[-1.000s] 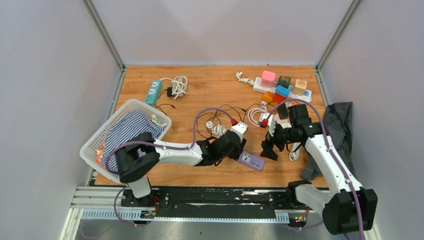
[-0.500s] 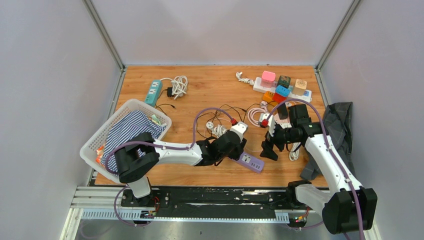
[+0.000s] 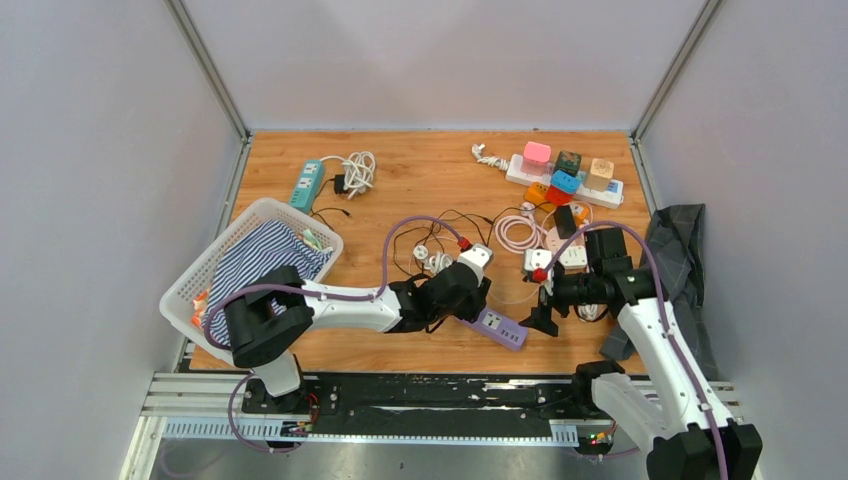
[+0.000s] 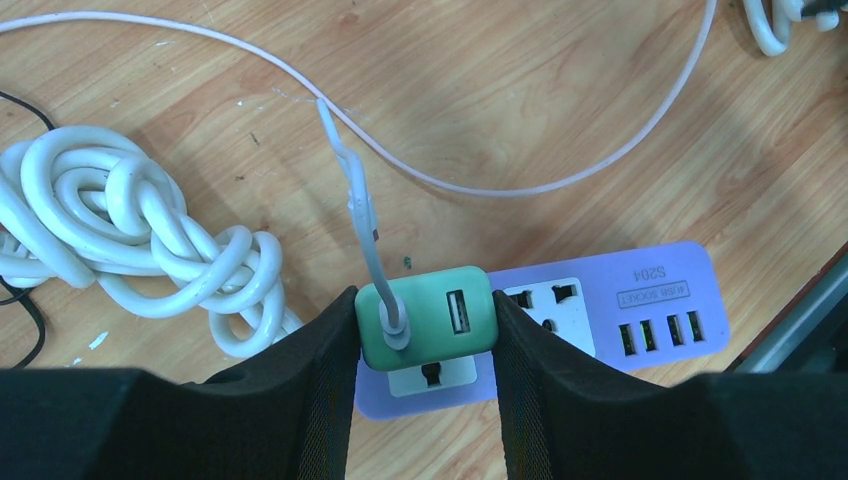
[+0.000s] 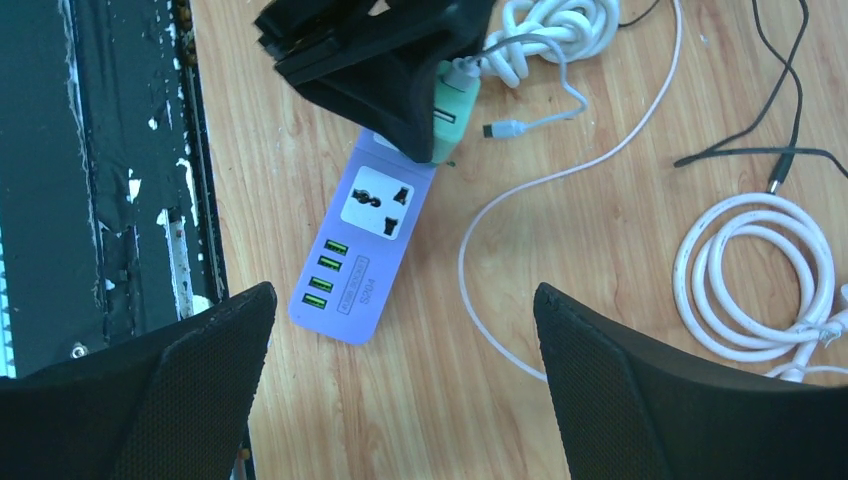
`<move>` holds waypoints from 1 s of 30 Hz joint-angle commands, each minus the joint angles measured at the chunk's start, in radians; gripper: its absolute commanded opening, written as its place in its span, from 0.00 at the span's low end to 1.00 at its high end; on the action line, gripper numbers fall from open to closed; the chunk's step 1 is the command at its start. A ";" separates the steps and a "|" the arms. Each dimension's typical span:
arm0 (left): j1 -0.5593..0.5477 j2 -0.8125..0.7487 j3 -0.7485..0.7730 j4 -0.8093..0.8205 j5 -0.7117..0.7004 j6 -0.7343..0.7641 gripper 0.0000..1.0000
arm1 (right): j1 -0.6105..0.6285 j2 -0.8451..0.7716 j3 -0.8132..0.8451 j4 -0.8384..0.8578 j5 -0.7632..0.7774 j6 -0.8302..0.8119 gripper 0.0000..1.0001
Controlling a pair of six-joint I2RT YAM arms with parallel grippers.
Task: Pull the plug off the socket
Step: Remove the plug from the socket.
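one plug [image 4: 440, 316] | left tool [image 4: 425, 332] grips it | socket strip [image 3: 503, 327] diagonal, usb end right | right tool [image 5: 400, 310] agape

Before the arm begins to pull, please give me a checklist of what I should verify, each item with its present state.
1. Grip on the plug: the left gripper has its jaws pressed on both sides of the green plug. Ok.
2. Plug seating: it sits in the purple power strip. Whether the pins have begun to lift: cannot tell.
3. Strip held down: the right gripper hovers over the strip's USB end, jaws wide open, touching nothing. Not ok.
4. Cable slack: the thin white cable from the plug lies loose on the table, not stretched. Ok.
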 commanded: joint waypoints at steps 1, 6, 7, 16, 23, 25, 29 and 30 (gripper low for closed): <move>-0.007 -0.032 -0.004 0.018 0.034 -0.033 0.00 | -0.020 -0.067 -0.063 -0.032 -0.092 -0.151 1.00; -0.007 -0.036 -0.003 0.019 0.048 -0.047 0.00 | -0.030 -0.108 -0.111 -0.030 -0.105 -0.223 1.00; -0.007 -0.039 -0.004 0.020 0.049 -0.049 0.00 | -0.030 -0.106 -0.112 -0.030 -0.105 -0.223 1.00; -0.007 -0.074 -0.018 0.021 0.054 -0.059 0.00 | -0.034 -0.085 -0.111 -0.037 -0.108 -0.220 1.00; -0.007 -0.092 -0.022 0.031 0.082 -0.061 0.00 | -0.034 -0.085 -0.112 -0.045 -0.108 -0.227 1.00; -0.007 -0.101 -0.022 0.032 0.086 -0.061 0.00 | -0.035 -0.086 -0.110 -0.049 -0.110 -0.228 1.00; -0.007 -0.122 -0.020 0.031 0.082 -0.066 0.00 | -0.037 -0.090 -0.098 -0.079 -0.129 -0.230 1.00; -0.007 -0.125 -0.019 0.033 0.080 -0.067 0.00 | -0.037 -0.092 -0.094 -0.090 -0.136 -0.229 1.00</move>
